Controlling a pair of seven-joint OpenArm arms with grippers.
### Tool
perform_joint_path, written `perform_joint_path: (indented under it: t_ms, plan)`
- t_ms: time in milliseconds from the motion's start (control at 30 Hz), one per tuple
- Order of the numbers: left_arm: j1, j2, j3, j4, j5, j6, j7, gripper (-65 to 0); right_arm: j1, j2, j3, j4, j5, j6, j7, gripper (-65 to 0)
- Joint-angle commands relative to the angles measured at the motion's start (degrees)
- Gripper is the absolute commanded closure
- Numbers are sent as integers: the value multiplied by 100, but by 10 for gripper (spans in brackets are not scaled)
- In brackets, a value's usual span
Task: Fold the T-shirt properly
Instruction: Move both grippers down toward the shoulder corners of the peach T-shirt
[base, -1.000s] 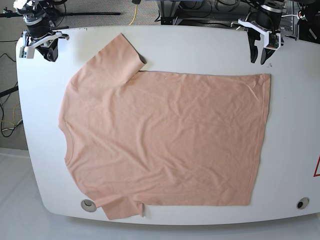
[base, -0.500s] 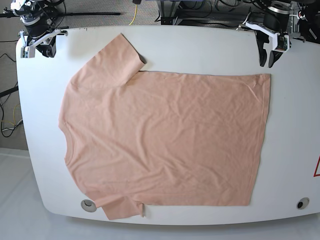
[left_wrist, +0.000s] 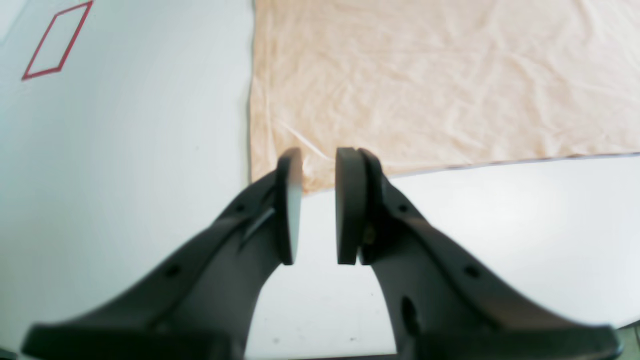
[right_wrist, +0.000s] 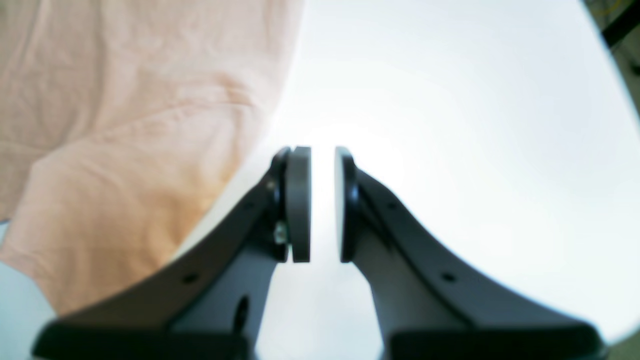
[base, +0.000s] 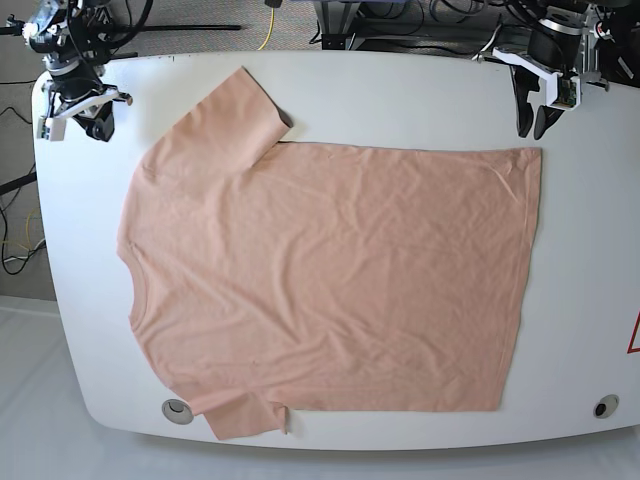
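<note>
Grippers first: your left gripper (left_wrist: 318, 205) hangs with its jaws drawn narrow, a slim gap between the pads and nothing in them, aimed at the hem corner of the T-shirt (left_wrist: 440, 80) that lies just beyond its tips. That placement reads as a set-up for a pinch on that corner, though the pads have not yet touched cloth. Your right gripper (right_wrist: 322, 204) shows an equally narrow gap, also empty, poised over bare table (right_wrist: 450, 125) with the sleeve edge off to one side of it, near but apart. In the base view the 2 arms sit at the far corners of the white tabletop, the left gripper (base: 533, 112) just beyond the hem corner and the right gripper (base: 78, 112) near the upper sleeve. The T-shirt (base: 330, 280) lies spread flat and unfolded across most of the table, collar toward the right arm's side, hem toward the left arm's, lightly wrinkled, 1 sleeve angled up and the other reaching the near edge. No fold has been started. Flat cloth gives little to grab, so expect to press down at the corner.
</note>
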Motion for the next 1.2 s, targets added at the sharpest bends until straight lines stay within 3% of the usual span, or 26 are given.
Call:
perform_joint_path:
  t_ms: [0,367,567,633,833,1167]
  plan:
    - [52,-17,2,72,61,22,-137,-103,30,83,3,-25,139,109,122,-81]
    - [-49,62,97,58,147,-4,108,-102,-70,189,-209,-484,-2,102,134,-155]
    - [-123,48,131,87,174,3,273,-121,-105,223,-272,-588,61,114,110,-156]
    - [-214,22,66,24,95,-2,497,-168,-62,278,-274,-489,35,111,59,-152]
    - [-291,28,46,-3,73,-5,637,-217,-46,281,-293,-482,50,111,50,-154]
    - [-393,32,-14,-59,-10,-15,674,-197,21,171,-472,-393,-82,104,65,-163]
